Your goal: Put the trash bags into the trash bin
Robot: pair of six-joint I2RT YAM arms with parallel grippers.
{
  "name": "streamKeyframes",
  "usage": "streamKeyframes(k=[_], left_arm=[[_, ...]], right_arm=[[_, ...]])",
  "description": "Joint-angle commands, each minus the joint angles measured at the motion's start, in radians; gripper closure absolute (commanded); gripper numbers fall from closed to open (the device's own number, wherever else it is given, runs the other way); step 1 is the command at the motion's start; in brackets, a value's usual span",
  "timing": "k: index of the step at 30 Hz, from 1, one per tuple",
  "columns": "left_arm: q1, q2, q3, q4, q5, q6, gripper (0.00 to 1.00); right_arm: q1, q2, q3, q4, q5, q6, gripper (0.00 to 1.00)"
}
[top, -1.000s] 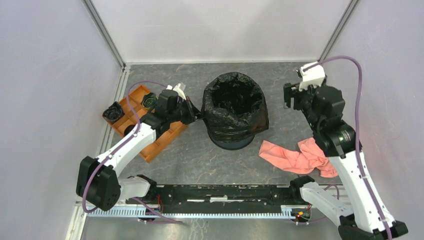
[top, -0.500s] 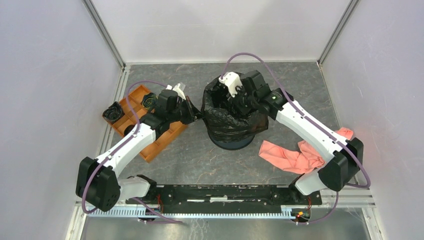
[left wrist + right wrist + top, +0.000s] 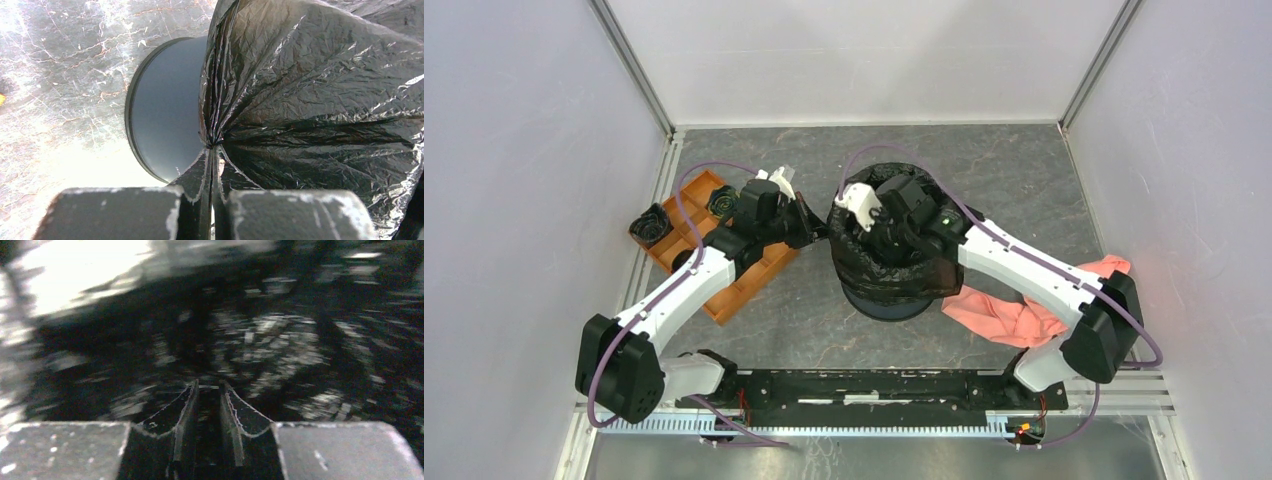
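bin: trash bin (image 3: 886, 300) stands upright just beyond the left fingertips, with the right fingertips inside its mouth; only its navy base and a strip of wall (image 3: 165, 110) show.
bin contents: big trash bag (image 3: 904, 272) lines it, the mouth is open and the film hangs down the outside wall. Interior is black; can't tell if anything else is inside.
tray: orange tray (image 3: 744, 285) lies behind the left fingers, under that forearm.
tray contents: one small black wad (image 3: 722, 202) sits in a far compartment. A second wad (image 3: 652, 224) is at the tray's outer edge; can't tell if it is in a compartment or just beside it.
left gripper (image 3: 812, 230): fingers pressed together, pinching a gathered pleat of the big trash bag (image 3: 310, 90) right at the tips (image 3: 212, 162). The film fans out taut from the pinch and the bin wall is just beyond the tips.
left arm: stretched low from its base, wrist slanting down, pointing at the bin's side.
right gripper (image 3: 876, 228): tips down in the bin mouth, crinkled black film all around them. Fingers (image 3: 187, 405) stand close with a narrow dark gap; view is blurred, so can't tell if film is caught between.
right arm: elbow out wide, forearm passing over the pink cloth (image 3: 1009, 318), wrist bent down into the bin.
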Motion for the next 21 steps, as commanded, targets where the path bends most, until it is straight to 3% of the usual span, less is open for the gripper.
streamKeyframes(k=[1, 5, 11, 15, 17, 21], left_arm=[[-0.005, -0.021, 0.017, 0.012, -0.003, 0.013, 0.98], [-0.006, -0.024, 0.011, 0.013, -0.004, 0.010, 0.98], [-0.005, -0.020, 0.009, 0.013, 0.000, 0.008, 0.98], [-0.005, -0.016, 0.013, 0.012, 0.005, 0.008, 0.98], [-0.005, -0.015, 0.012, 0.012, 0.004, 0.008, 0.98], [-0.005, -0.013, 0.011, 0.010, 0.001, 0.010, 0.98]], right_arm=[[-0.054, 0.035, 0.115, 0.029, 0.231, 0.023, 0.72], [-0.062, 0.065, 0.062, 0.094, 0.412, 0.000, 0.68], [-0.085, 0.187, 0.014, 0.193, 0.455, 0.012, 0.64], [-0.093, 0.241, 0.019, 0.262, 0.747, 0.035, 0.61], [-0.099, 0.246, 0.033, 0.274, 0.817, 0.025, 0.60], [-0.095, 0.177, 0.020, 0.276, 0.603, -0.005, 0.53]])
